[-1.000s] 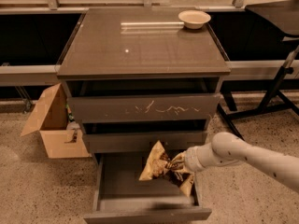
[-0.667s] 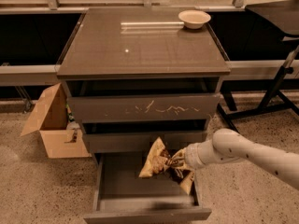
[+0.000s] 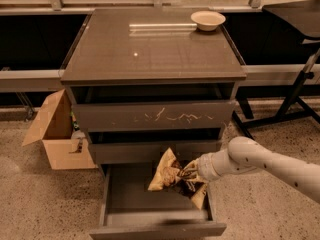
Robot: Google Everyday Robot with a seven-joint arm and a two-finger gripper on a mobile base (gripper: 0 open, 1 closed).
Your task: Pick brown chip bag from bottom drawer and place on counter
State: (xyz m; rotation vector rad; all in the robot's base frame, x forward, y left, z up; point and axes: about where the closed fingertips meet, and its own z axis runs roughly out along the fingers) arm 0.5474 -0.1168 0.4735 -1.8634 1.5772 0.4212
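The counter (image 3: 150, 49) is the big flat shiny top of the cabinet, and that is where the bag has to go. Most of it is bare, so I think there is lots of room to set the bag down.

The bottom drawer (image 3: 125, 199) is pulled way out, so the arm can reach in from above. Its grey floor shows on the left side, and I see nothing else in it but the bag. The two drawers above it are only a little bit out.

The white arm (image 3: 270, 164) comes in low from the right, under the middle drawer.

A cardboard box (image 3: 55, 134) sits on the floor left of the cabinet with its flaps open. Something small is in it, but I cannot tell what.

The brown chip bag (image 3: 167, 171) is over the right side of the bottom drawer. It looks scrunched and tipped up, as if it hangs from the pinch, not lying flat.

A pale bowl (image 3: 208, 19) stands at the far right corner of the counter. It looks empty.

The gripper (image 3: 191, 173) is at the bag's right side, with its fingers pinched tight on the bag
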